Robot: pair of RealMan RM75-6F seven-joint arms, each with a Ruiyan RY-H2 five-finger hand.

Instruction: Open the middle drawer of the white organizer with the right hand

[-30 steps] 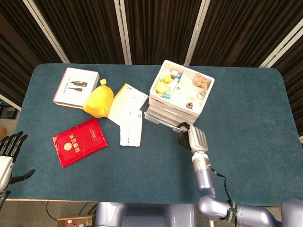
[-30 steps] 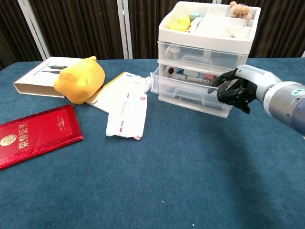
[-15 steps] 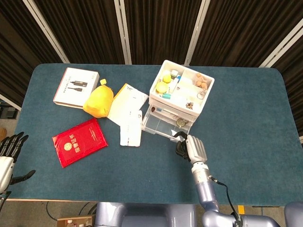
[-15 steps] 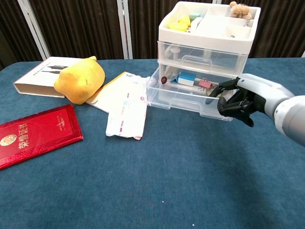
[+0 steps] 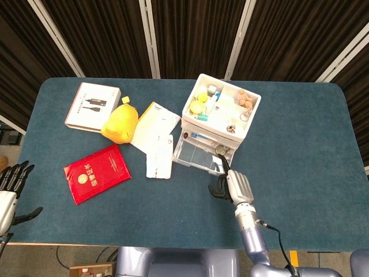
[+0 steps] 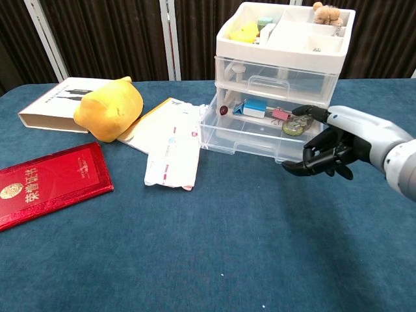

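The white organizer (image 6: 279, 49) stands at the back middle of the table, its open top tray full of small items. Below its closed upper drawer, a clear drawer (image 6: 250, 134) stands pulled far out toward me, showing a blue packet, a pink item and a round metal piece inside. The same drawer (image 5: 199, 156) juts out under the tray in the head view. My right hand (image 6: 335, 148) hovers just off the drawer's front right corner, fingers spread and holding nothing; in the head view the right hand (image 5: 232, 184) is just in front of the drawer. My left hand (image 5: 8, 184) hangs off the table's left edge, fingers apart.
A yellow plush (image 5: 120, 123), a white box (image 5: 92, 106), loose papers (image 5: 155, 122), a white packet (image 5: 159, 157) and a red booklet (image 5: 97, 172) lie on the left half of the blue table (image 5: 300, 173).
The clear drawer slid out toward me while my right hand gripped its front. The hand has since let go, spread its fingers and drawn slightly back. The left hand stayed still.
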